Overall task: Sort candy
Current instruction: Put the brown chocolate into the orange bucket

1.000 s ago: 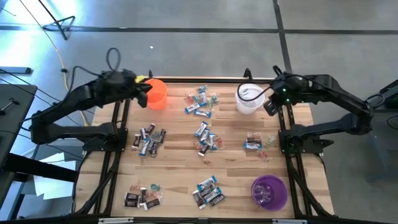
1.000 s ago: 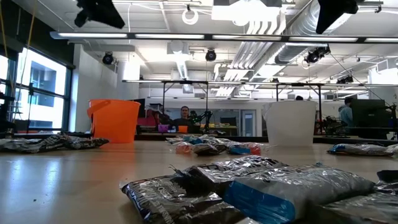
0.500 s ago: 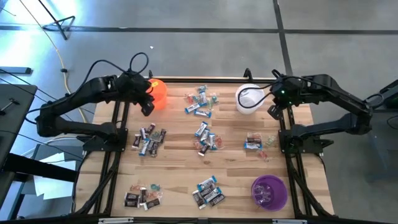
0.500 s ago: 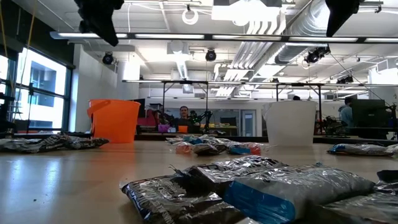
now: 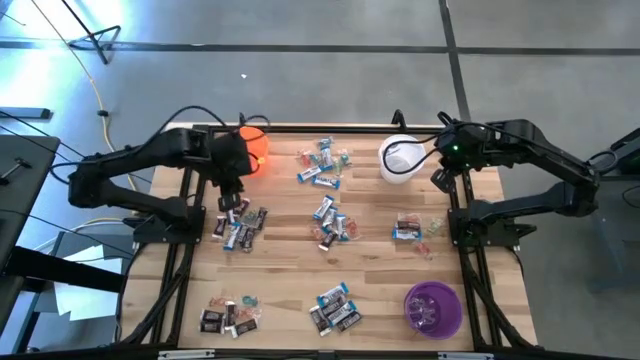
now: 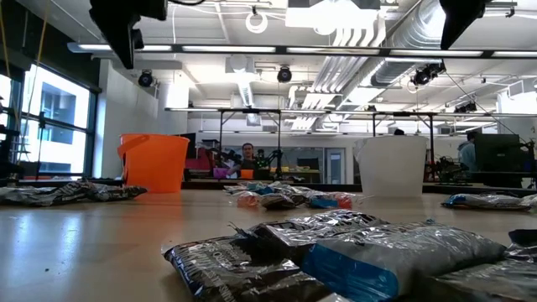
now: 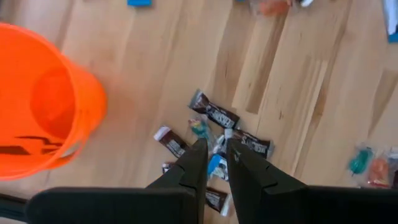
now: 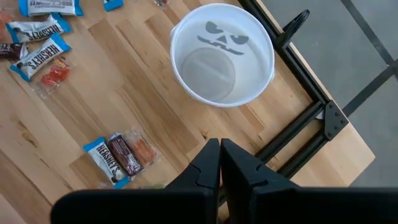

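Note:
Small wrapped candy lies in several loose piles on the wooden table (image 5: 285, 260). One pile of dark brown and blue pieces (image 5: 240, 225) sits on the table's left, in front of the orange cup (image 5: 252, 150). My left gripper (image 5: 232, 193) hangs above this pile, pointing down. In the left wrist view its fingers (image 7: 216, 146) stand a narrow gap apart with nothing between them, over the dark pieces (image 7: 214, 114). My right gripper (image 5: 437, 178) waits shut and empty (image 8: 219, 148), high beside the white cup (image 8: 222, 55).
A purple cup (image 5: 432, 308) stands at the near right. Other candy piles lie at the far middle (image 5: 322, 162), the centre (image 5: 330, 222), the right (image 5: 412, 228), the near middle (image 5: 335, 308) and the near left (image 5: 228, 315). Black frame rails run along both table sides.
My left gripper has left the orange cup's rim and gone toward the table's near edge and down, to a place over the dark-and-blue pile. It has tipped from nearly level to pointing steeply down and rolled about its own line.

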You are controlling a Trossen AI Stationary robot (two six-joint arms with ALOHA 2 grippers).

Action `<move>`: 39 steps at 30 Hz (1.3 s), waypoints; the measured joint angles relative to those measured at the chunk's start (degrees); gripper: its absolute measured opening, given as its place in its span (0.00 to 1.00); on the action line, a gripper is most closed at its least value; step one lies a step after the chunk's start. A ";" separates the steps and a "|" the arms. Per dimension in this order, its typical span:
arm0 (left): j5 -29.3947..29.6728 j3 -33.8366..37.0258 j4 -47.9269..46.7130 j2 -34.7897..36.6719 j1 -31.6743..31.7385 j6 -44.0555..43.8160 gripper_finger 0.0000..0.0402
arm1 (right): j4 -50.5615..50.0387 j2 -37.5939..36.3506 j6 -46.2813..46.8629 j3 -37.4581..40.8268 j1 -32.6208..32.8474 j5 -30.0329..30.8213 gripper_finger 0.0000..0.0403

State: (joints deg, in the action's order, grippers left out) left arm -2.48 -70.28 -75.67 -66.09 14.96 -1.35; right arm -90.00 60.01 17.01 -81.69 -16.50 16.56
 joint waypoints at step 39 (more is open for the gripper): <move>11.96 0.24 5.74 -34.15 -9.14 -40.14 0.38 | -0.02 -0.19 -5.51 0.02 0.03 -0.94 0.02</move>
State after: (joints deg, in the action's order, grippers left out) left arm 9.48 -70.04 -69.93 -100.24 5.82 -41.49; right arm -90.02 59.82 11.50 -81.67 -16.47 15.62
